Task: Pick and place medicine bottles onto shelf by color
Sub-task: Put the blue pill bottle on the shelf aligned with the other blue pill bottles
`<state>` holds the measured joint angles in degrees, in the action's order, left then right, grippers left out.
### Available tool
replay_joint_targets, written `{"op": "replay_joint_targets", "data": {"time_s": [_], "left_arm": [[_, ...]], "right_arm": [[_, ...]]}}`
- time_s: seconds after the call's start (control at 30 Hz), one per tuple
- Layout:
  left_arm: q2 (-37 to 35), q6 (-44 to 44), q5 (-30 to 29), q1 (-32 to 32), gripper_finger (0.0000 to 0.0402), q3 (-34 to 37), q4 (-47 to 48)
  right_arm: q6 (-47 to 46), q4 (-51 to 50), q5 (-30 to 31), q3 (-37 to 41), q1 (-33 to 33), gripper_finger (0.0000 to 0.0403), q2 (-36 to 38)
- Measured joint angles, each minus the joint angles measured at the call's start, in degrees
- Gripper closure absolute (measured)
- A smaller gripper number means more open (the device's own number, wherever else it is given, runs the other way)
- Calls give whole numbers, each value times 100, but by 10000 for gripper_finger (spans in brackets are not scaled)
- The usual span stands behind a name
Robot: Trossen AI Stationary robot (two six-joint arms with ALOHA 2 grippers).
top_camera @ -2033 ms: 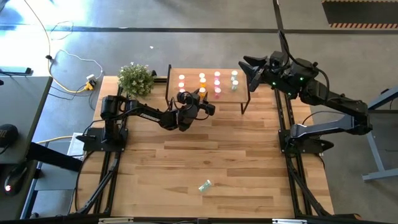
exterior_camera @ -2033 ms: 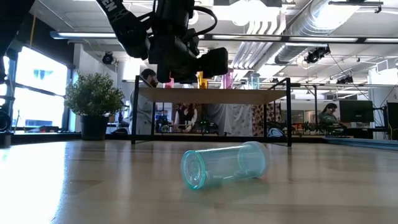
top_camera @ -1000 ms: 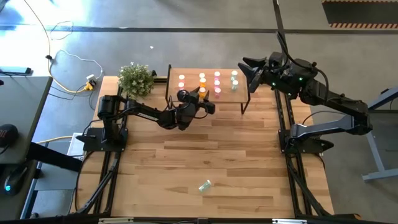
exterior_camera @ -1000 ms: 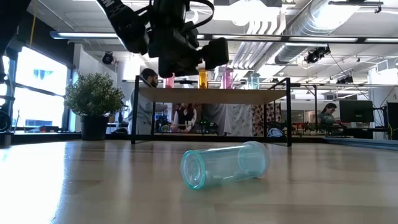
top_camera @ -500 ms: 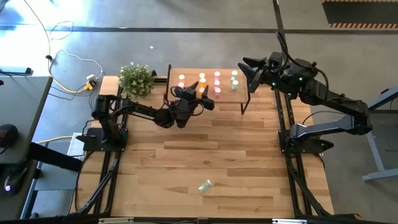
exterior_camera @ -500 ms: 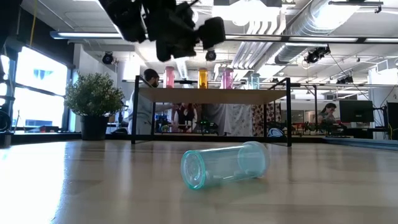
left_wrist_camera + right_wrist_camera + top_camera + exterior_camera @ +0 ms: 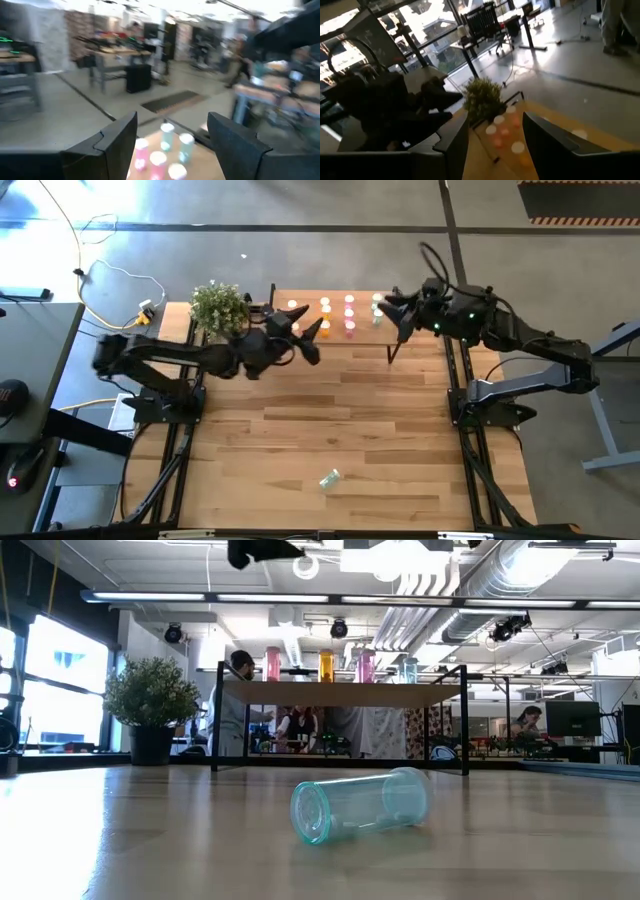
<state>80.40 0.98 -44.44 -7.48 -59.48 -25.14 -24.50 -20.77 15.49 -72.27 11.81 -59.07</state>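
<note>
The shelf [image 7: 335, 330] stands at the table's far edge on thin black legs. Bottles stand on it in columns by colour: pink [image 7: 292, 310], orange [image 7: 325, 307], pale red [image 7: 349, 307] and green [image 7: 377, 302]. They also show in the low view [image 7: 326, 665]. One green bottle [image 7: 329, 478] lies on its side on the table near the front edge [image 7: 360, 805]. My left gripper [image 7: 312, 342] is open and empty, high above the shelf's near left part [image 7: 172, 122]. My right gripper [image 7: 390, 315] is open and empty at the shelf's right end [image 7: 495, 125].
A potted plant [image 7: 218, 307] stands at the table's far left corner, beside the shelf's left end. The wide wooden tabletop [image 7: 330, 420] lies between the shelf and the lying green bottle. People and furniture show in the room behind [image 7: 235, 710].
My left gripper has risen from in front of the shelf, out of the top of the low view, and drawn back toward the table's left edge. My right gripper has come in toward the shelf's right end. The bottles have not moved.
</note>
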Motion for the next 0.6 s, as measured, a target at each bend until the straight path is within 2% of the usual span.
{"op": "replay_joint_targets", "data": {"time_s": [0.3,0.53,0.6], "left_arm": [[-1558,888,1790,80,170,2,2672],[-2440,799,2399,80,170,18,4032],[-2644,825,2594,85,170,141,4141]], "right_arm": [[-2346,-1020,11,0,-903,226,-252],[-4366,-1023,60,0,-1774,226,-919],[-5044,-987,57,0,-1992,226,-1165]]}}
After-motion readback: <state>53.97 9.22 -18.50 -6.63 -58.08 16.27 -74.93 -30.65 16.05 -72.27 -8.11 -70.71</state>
